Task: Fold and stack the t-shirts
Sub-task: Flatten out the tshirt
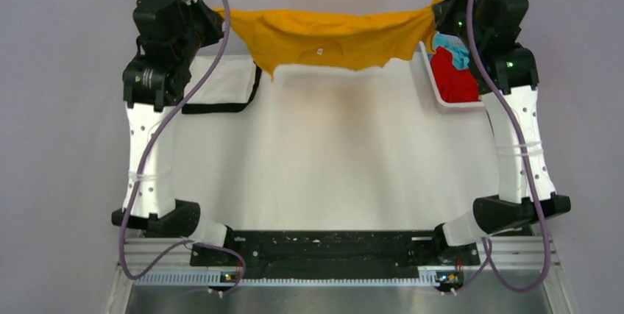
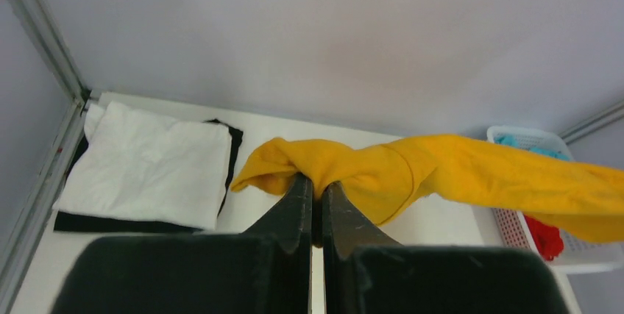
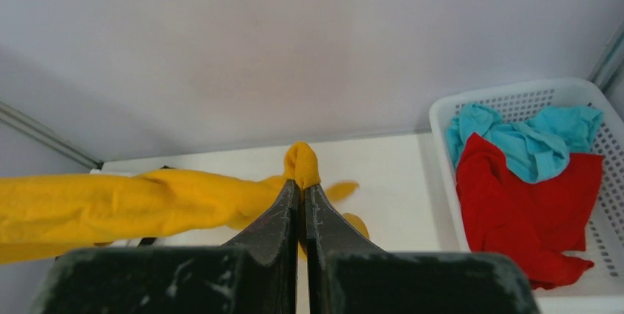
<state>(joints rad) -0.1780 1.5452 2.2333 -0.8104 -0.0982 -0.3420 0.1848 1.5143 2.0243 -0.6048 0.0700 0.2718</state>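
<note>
Black fingers of our left gripper (image 2: 315,183) press together on a bunched end of the orange-yellow t-shirt (image 1: 331,34). Our right gripper (image 3: 302,185) pinches a knob of the other end the same way. Between them the soft cloth sags as a wrinkled band above the far side of the white table (image 1: 331,167). Below our left gripper, a flat folded white t-shirt (image 2: 147,163) lies on a black t-shirt (image 2: 96,222). Beside our right, the mesh basket (image 3: 441,119) holds a crumpled red t-shirt (image 3: 522,211) and a teal t-shirt (image 3: 530,141).
</note>
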